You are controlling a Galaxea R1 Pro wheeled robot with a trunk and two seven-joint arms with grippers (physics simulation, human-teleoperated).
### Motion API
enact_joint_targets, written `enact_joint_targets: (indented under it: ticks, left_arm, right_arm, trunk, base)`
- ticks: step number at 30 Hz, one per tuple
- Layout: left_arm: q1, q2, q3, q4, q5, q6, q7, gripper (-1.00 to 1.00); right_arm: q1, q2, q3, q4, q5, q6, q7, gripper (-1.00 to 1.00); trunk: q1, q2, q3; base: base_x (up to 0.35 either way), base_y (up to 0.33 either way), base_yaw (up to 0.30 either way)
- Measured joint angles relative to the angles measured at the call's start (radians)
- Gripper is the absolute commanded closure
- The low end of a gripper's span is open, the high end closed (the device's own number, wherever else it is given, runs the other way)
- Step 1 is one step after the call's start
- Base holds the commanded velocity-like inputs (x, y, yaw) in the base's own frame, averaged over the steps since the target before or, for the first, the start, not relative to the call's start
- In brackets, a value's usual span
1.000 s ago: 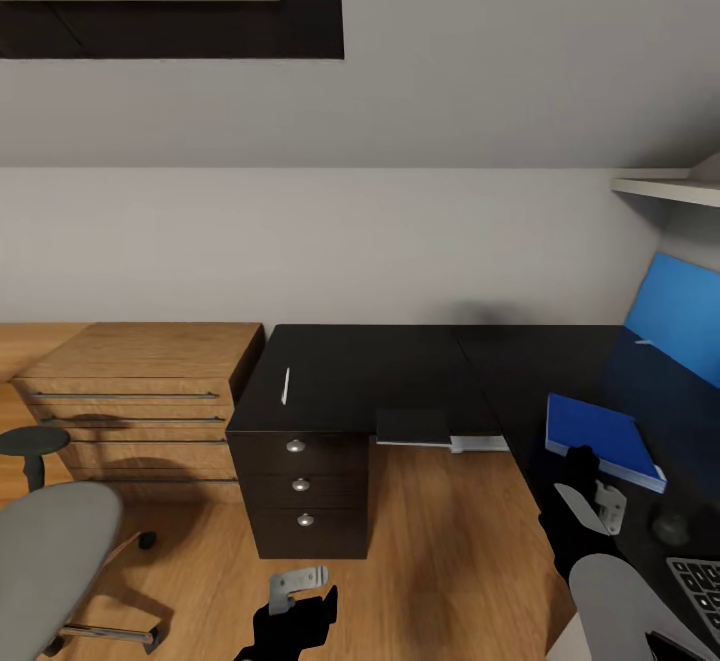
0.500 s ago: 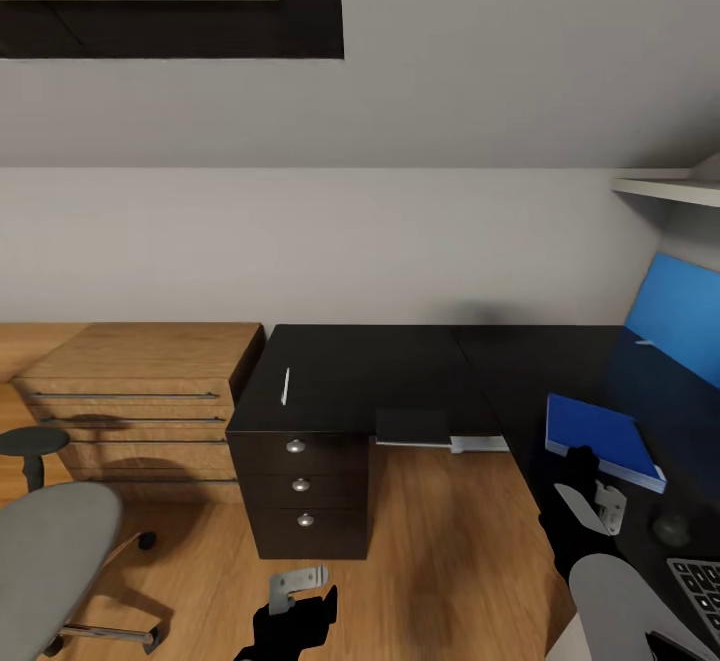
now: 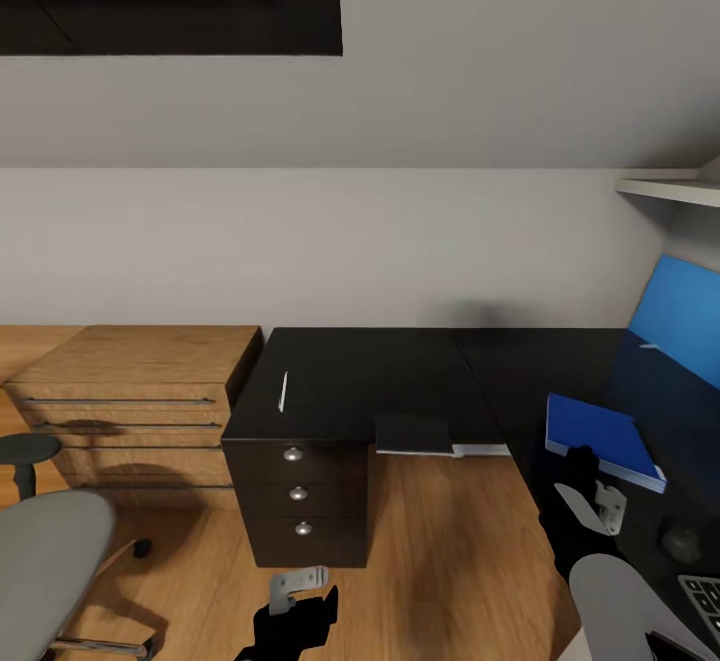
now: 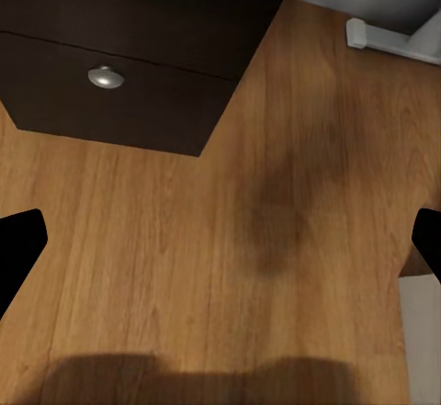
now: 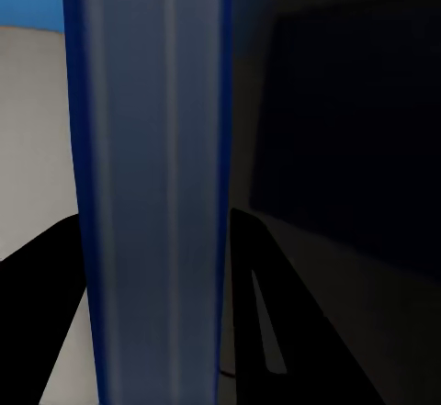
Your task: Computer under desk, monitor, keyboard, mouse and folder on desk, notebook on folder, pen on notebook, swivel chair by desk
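Gripping the blue folder [image 3: 602, 438] edgewise between right tool [image 3: 588, 486] fingers, resting on the black surface [image 3: 400, 381]; mouse [image 3: 682, 543] just beyond. Left tool [image 3: 298, 596] spread open, empty. View now shifted slightly, suggesting base repositioning.

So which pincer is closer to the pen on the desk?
Left. The left pincer hangs over the floor below the pen; the right pincer is across the desk by a blue book.

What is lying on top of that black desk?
On the desk: a pen, a blue folder, a mouse and a keyboard corner. The right arm hides part of the top.
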Motion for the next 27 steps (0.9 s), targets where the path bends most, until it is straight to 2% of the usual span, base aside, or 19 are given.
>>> enact_joint_targets:
  ticks: [21,27]
  left_arm:
    - [0.0,-0.001,0.007,-0.003,0.004,0.0,0.003,-1.0]
    - [0.0,-0.003,0.005,-0.007,0.005,0.0,0.004,-1.0]
  right_arm:
    - [0.0,0.0,0.002,-0.006,0.008,-0.003,0.01,1.0]
    - [0.0,-0.001,0.001,-0.017,0.01,-0.003,0.107,1.0]
  trunk:
    - [0.0,0.0,0.0]
    - [0.0,0.0,0.0]
  base:
    - [0.001,0.0,0.0]
    - [0.0,0.0,0.0]
